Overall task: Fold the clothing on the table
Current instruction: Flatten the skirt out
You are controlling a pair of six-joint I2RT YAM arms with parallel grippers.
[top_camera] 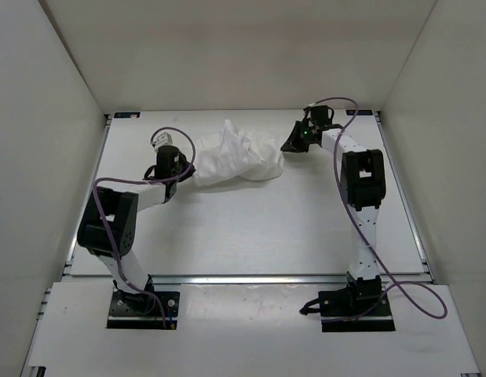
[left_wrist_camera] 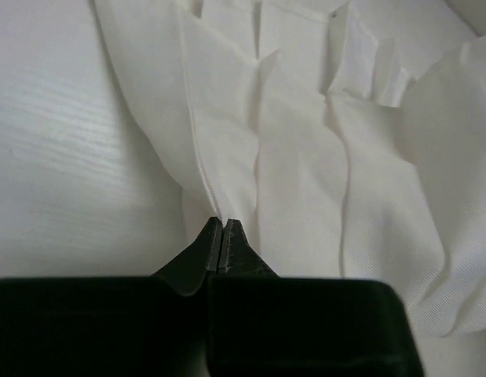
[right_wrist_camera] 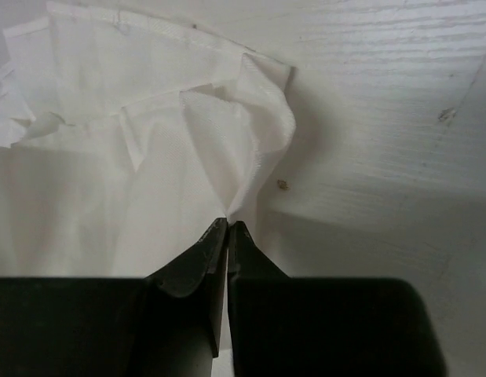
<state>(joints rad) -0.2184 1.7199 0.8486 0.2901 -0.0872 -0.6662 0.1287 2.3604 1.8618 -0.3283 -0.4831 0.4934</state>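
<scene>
Your left gripper (left_wrist_camera: pixel 223 236) has its jaws pressed together. A stitched hem of the clothing (top_camera: pixel 236 157) runs straight into the tips, so the cloth is pinched there at its edge. In the left wrist view the clothing fans away from the tips in long pleats. Most of it lies ahead and to the right of the jaws, with bare table (top_camera: pixel 250 228) showing to the left of the hem.

Your right gripper (right_wrist_camera: pixel 228 232) is also closed, with no gap visible between the tips. A corner of the clothing rises to a small peak that ends exactly at them, so the jaws are clamped on that corner. From there the cloth spreads ahead and to the left of the jaws, with a ruffled, hemmed border at its far side. To the right of the corner you see only table, with a small dark speck (right_wrist_camera: pixel 283 185) lying just beside the cloth.

From above, the clothing is a bunched, wrinkled white heap. Its middle is humped up, and it narrows towards its left end. The left gripper meets the clothing at that left end and the right gripper meets it at its right end, so the clothing lies between the two. The table is beneath the clothing, and the back wall stands a little way beyond it. A purple cable (top_camera: pixel 180 141) loops in the air just left of the clothing, above the left wrist.
</scene>
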